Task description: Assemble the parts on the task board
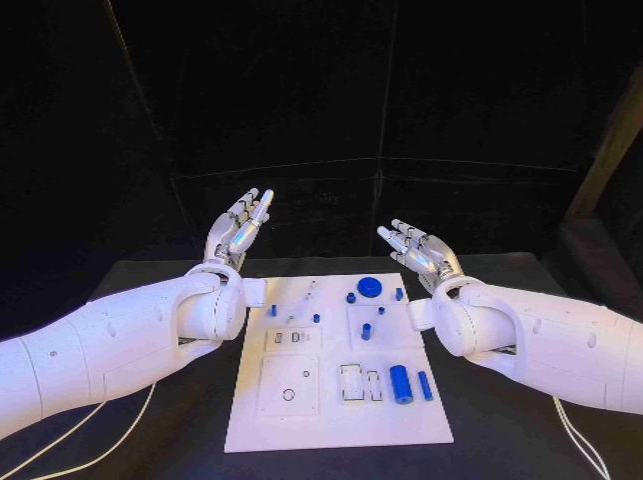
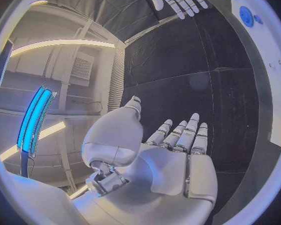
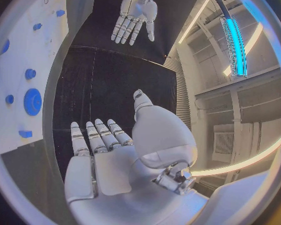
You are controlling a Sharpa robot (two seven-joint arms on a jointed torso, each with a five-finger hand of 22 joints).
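White task board (image 1: 336, 425) carries blue parts (image 1: 401, 384) in its recesses; I see left hand (image 1: 238, 229) and right hand (image 1: 421, 251) spread wide, holding nothing.

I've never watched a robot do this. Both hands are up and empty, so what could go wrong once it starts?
The blue parts are small and close together on the task board, so a finger might knock a neighbour. The left hand and right hand flank one narrow board and could crowd each other.
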